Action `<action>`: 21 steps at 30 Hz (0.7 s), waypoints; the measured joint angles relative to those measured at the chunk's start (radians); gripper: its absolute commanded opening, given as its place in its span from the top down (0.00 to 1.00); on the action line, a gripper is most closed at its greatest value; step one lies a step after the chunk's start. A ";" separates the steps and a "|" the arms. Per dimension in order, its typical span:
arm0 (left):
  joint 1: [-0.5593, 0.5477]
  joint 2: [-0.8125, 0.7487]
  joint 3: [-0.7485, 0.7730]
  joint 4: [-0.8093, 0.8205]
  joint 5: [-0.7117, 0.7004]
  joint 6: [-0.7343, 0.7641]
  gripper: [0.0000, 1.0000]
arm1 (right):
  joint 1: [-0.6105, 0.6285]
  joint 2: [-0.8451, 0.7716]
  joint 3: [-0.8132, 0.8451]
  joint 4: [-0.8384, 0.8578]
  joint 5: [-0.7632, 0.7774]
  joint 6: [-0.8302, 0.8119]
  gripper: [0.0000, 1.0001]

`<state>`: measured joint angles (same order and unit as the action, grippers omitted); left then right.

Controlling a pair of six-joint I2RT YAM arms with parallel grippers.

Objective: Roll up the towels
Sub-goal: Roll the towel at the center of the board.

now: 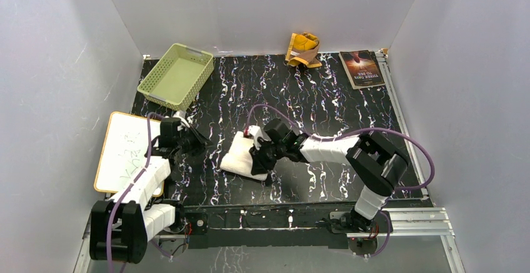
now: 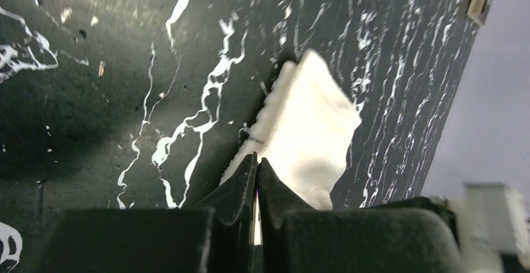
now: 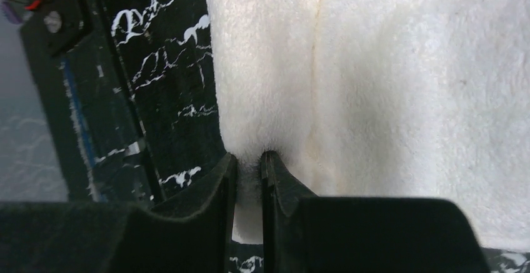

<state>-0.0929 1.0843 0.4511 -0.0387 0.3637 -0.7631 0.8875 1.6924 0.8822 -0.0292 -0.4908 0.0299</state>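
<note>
R pincer point(image 3: 249, 167) pinching 1 cream towel point(image 3: 387, 85); L pincer point(image 2: 257, 167) pressed together; 1 yellow towel point(image 1: 304, 49) apart.

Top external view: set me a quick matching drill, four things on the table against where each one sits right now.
Things
1. cream-white towel
2. mustard-yellow towel
3. green basket
4. book

Places
A. far right corner
B. near the middle, its edge pinched by the right gripper
C. far left corner
D. far edge, right of centre, crumpled

Pairs: 1-B, 2-D, 3-C, 4-A
</note>
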 measured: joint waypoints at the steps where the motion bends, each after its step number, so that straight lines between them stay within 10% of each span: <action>1: 0.000 -0.022 0.018 -0.026 -0.012 0.007 1.00 | -0.024 0.000 -0.012 0.007 -0.049 0.023 1.00; 21: -0.179 0.028 0.115 -0.095 -0.010 0.072 1.00 | -0.359 0.175 -0.104 0.141 -0.560 0.547 1.00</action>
<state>-0.2714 1.1122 0.5659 -0.1333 0.3542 -0.6910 0.5282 1.8671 0.7784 0.1120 -1.0508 0.5770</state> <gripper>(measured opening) 0.007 0.148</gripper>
